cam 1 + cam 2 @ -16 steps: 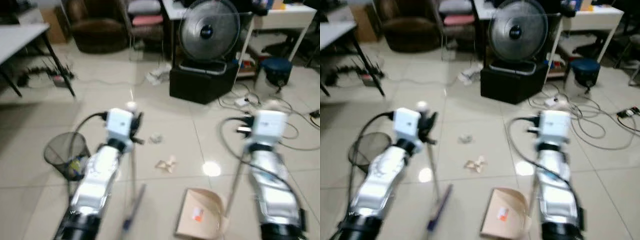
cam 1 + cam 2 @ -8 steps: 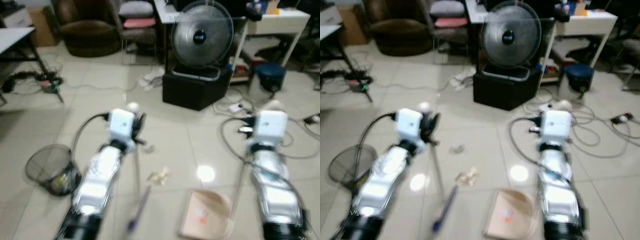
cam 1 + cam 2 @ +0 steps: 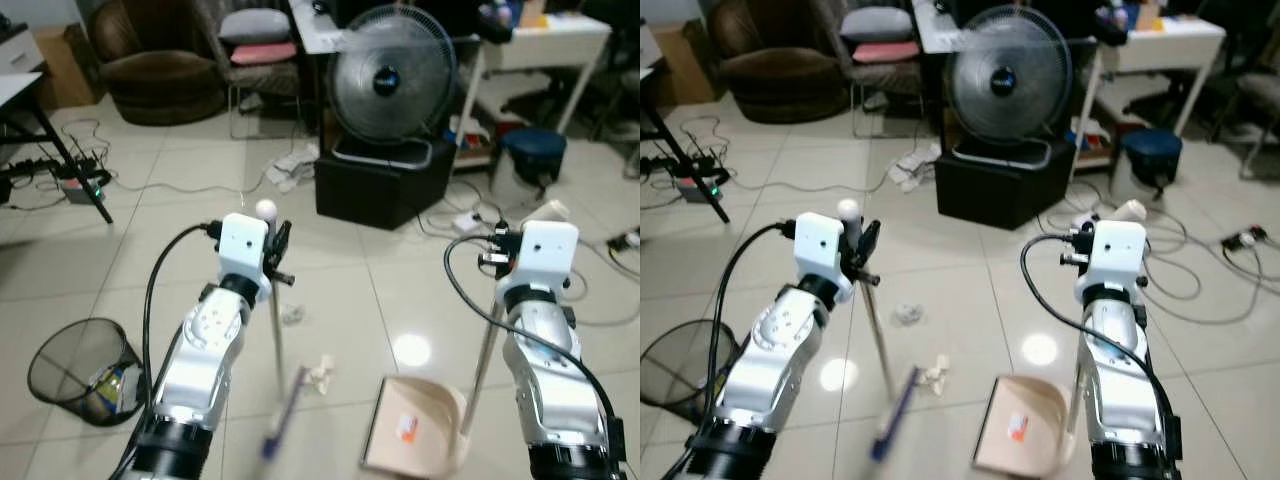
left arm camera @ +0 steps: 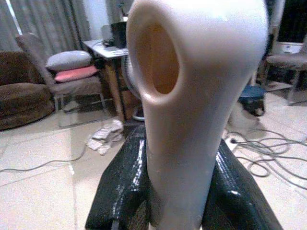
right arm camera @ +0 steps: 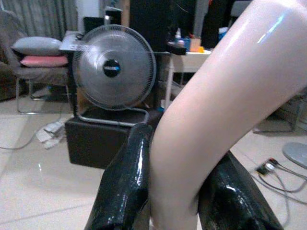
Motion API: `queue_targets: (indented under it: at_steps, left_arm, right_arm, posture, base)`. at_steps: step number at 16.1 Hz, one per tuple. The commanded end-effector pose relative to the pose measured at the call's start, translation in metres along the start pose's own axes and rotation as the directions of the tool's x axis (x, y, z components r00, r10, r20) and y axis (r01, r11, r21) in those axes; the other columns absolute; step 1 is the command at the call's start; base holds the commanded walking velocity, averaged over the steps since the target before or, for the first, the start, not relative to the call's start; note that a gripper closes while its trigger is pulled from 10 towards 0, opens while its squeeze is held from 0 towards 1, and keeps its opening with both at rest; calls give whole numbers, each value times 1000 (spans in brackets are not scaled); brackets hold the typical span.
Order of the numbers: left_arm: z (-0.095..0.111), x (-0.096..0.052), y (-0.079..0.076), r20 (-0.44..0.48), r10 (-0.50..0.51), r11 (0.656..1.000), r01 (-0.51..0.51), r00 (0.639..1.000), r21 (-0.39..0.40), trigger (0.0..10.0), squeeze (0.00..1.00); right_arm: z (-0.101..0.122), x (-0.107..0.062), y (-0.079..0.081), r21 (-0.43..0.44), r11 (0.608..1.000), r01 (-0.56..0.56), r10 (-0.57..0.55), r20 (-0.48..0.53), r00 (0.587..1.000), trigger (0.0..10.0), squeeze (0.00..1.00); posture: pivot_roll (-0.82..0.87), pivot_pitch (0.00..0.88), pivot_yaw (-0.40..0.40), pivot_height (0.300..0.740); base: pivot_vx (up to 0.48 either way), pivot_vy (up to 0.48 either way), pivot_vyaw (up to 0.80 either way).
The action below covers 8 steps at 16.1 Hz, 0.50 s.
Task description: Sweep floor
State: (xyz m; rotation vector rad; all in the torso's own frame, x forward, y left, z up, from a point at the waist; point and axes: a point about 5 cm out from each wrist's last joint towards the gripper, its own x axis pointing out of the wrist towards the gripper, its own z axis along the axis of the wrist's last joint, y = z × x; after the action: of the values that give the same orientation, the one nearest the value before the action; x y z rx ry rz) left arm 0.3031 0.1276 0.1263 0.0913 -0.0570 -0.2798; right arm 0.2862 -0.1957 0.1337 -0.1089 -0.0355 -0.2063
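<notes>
Left end effector (image 4: pixel 175 191) clamped on the white broom handle (image 3: pixel 266 211); broom (image 3: pixel 277 345) upright, blue head on the tiled floor (image 3: pixel 330 290) beside crumpled paper scraps (image 3: pixel 321 374). Right end effector (image 5: pixel 177 191) gripping the dustpan handle (image 5: pixel 230 96); dustpan (image 3: pixel 412 425) rests near right. Mesh wastebasket (image 3: pixel 75 370) near left, fan (image 3: pixel 390 80) far centre.

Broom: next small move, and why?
Probably drag the broom right, pushing the paper scrap toward the dustpan. The left gripper is shut on the broom handle, the right gripper on the dustpan handle; the scrap lies between brush head and pan mouth. A second scrap lies farther off.
</notes>
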Motion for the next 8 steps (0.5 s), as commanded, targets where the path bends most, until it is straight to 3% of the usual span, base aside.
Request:
queue_targets:
  at_steps: [1,6,8]
  left_arm:
    - [7,2,9,22,30,999,-30,999,36,10000,0]
    - [6,3,10,21,33,999,-34,999,33,10000,0]
    - [6,3,11,21,36,999,-36,999,35,10000,0]
  right_arm:
    - [11,3,10,29,999,-30,29,55,998,10000,0]
    - [7,4,8,6,1000,-28,27,57,998,10000,0]
    - [7,3,10,-42,998,-51,54,62,997,10000,0]
  posture:
    - [-70,0,47,740]
    - [-67,0,52,740]
    - [-66,0,53,740]
  base:
    - [450,0,0]
    - [452,0,0]
    - [450,0,0]
